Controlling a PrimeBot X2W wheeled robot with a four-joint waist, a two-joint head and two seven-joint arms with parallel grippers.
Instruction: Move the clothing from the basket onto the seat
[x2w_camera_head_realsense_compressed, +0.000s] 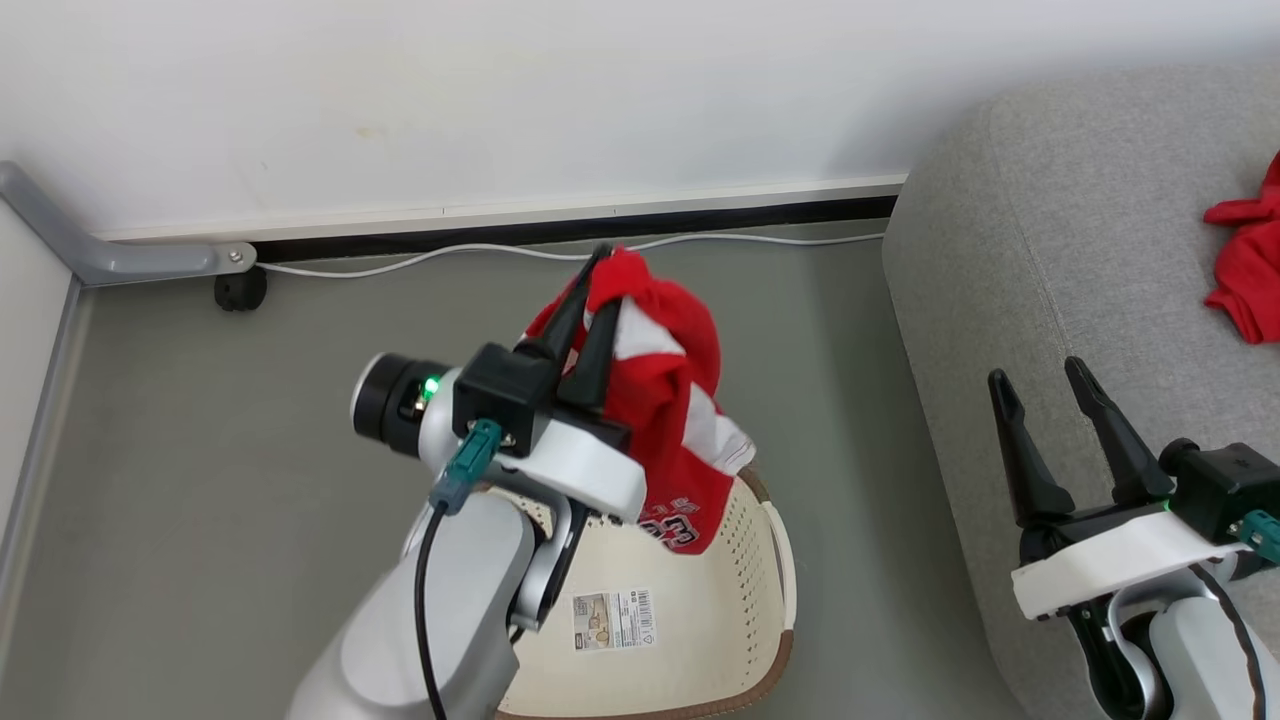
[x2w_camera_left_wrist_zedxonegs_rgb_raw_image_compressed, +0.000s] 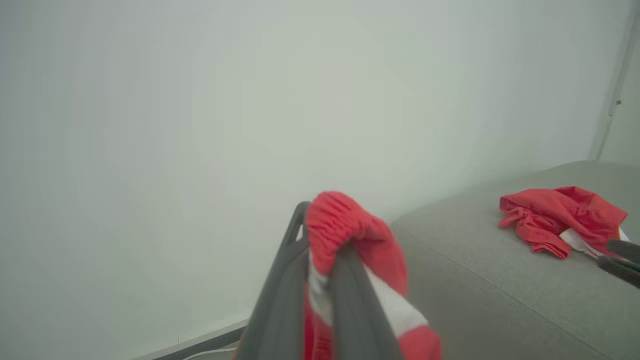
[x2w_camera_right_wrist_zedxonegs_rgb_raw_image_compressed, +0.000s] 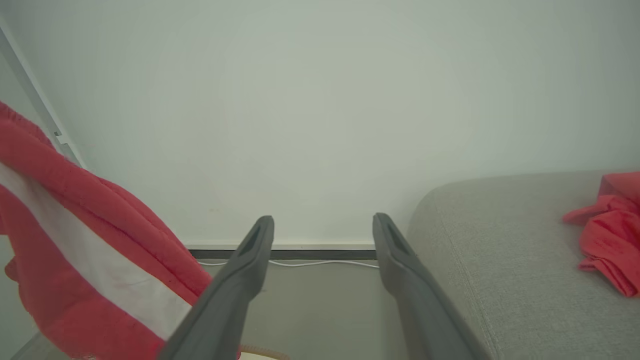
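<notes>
Two big things frame this one. The seat (x2w_camera_head_realsense_compressed: 1050, 250) takes up the robot's right side, grey and rounded at the edge, with another red garment (x2w_camera_head_realsense_compressed: 1250, 270) already lying far back on it. The basket (x2w_camera_head_realsense_compressed: 780, 560) sits on the floor just beside the seat, the label on its bottom plain to see.

The clothing (x2w_camera_head_realsense_compressed: 670, 400) is up out of the basket and hangs bunched from the left tool (x2w_camera_head_realsense_compressed: 606, 280). Its fingers are pinched nearly together on a fold at the top of the garment, with the red and white fabric draping down over them. The printed hem dangles low in front of the basket's far side. I can't tell whether it touches the rim.

The right tool (x2w_camera_head_realsense_compressed: 1036, 372) hovers over the seat's front edge, fingers spread wide with nothing between them.

So I'd say the step in hand is the carry across. My take:
- Go up a bit first so the hem clears the basket rim and doesn't drag it along.
- Swing over to the right high enough that the hem passes over the seat's rounded edge.
- Let go well in on the cushion, not at the lip, since loose fabric slides off curves.
- Watch the right tool, which is near the path and could snag the hanging cloth.
</notes>
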